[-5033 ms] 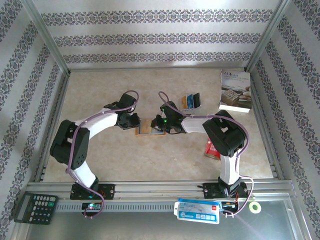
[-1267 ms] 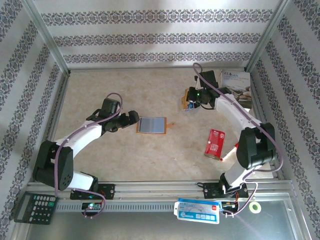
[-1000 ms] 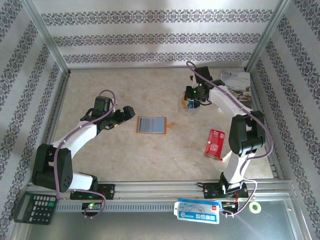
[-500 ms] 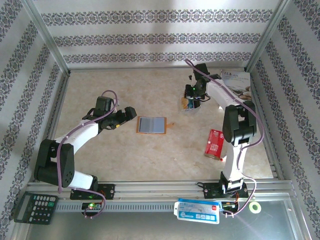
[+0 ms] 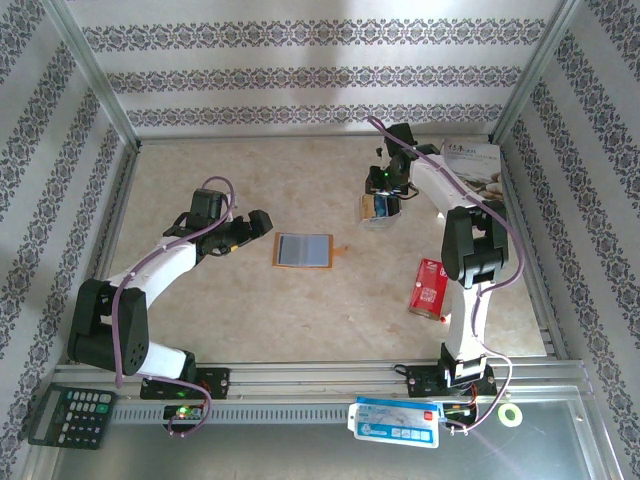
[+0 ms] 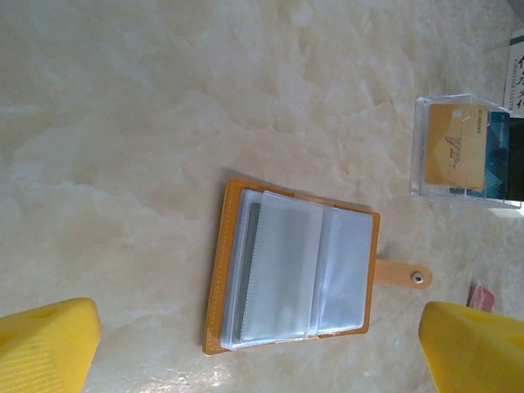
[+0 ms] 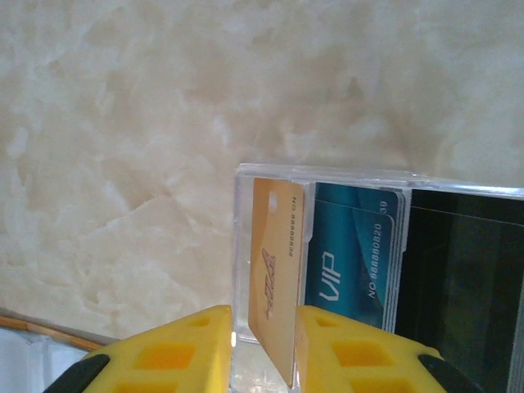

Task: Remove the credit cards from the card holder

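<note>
Both arms have left the card holder point(image 5: 303, 250) since five seconds back. The right one has swung toward the back of the counter, just right of the middle, and the left one has drawn off only slightly to the left. The holder lies open and flat near the middle of the counter, its tab pointing right, with nothing touching it.

I judge the step in hand to be dropping off a pulled card. The right pincer point(image 7: 260, 327) is opening around a gold card point(image 7: 277, 262), its fingers wider apart than the card's thickness. The card stands on edge at the left end of a clear box point(image 7: 246, 176), just beside the blue cards point(image 7: 352, 262) standing there. The next move calls for fully releasing the card and pulling straight away, so the fingers don't drag the box or tip its cards.

The left pincer point(image 5: 258, 224) is released, its fingers spread wide, and it hovers just left of the holder holding nothing. In the left wrist view the sleeves point(image 6: 299, 270) look mostly empty. Through the glare, though, I can't rule out a card in the left pocket, so I'd check there before calling it done.
</note>
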